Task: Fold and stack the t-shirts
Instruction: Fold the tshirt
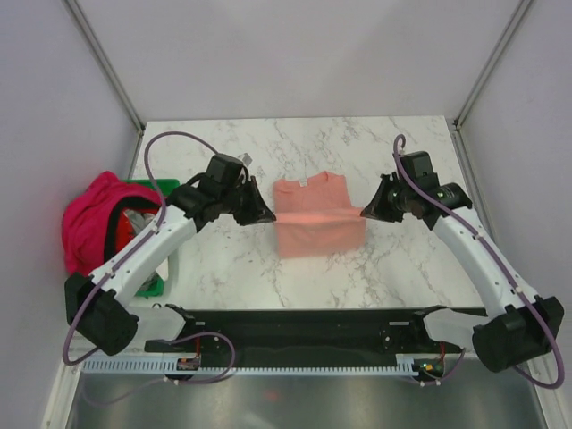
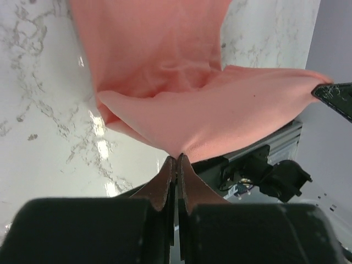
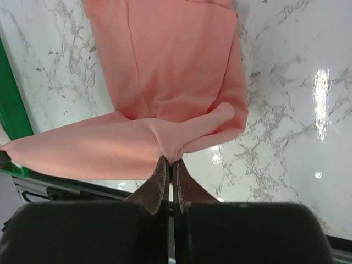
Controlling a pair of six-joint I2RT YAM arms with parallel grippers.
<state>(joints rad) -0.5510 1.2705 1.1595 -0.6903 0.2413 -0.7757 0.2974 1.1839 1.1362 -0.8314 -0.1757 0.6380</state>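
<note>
My left arm reaches from the near left corner of the table (image 1: 411, 277) toward its middle, left gripper (image 1: 268, 217) clamped tight on a fold of the salmon-pink t-shirt (image 1: 308, 195). My right arm mirrors it from the near right corner, right gripper (image 1: 366, 213) pinched closed on the same cloth, tips facing each other.

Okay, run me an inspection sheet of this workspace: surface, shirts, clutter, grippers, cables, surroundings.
Surface: white marbled table, glare patches in the wrist views.
Job's things: salmon-pink t-shirt at centre, partly folded, with one fold raised; magenta-pink t-shirt heaped at the left edge.
Clutter: green crate under the magenta heap.
Grippers: left gripper and right gripper, jaws shut on opposite ends of the raised fold.
Cables: purple cables looped along both arms, none touching the cloth.
Surroundings: plain pale walls with metal corner posts.
</note>
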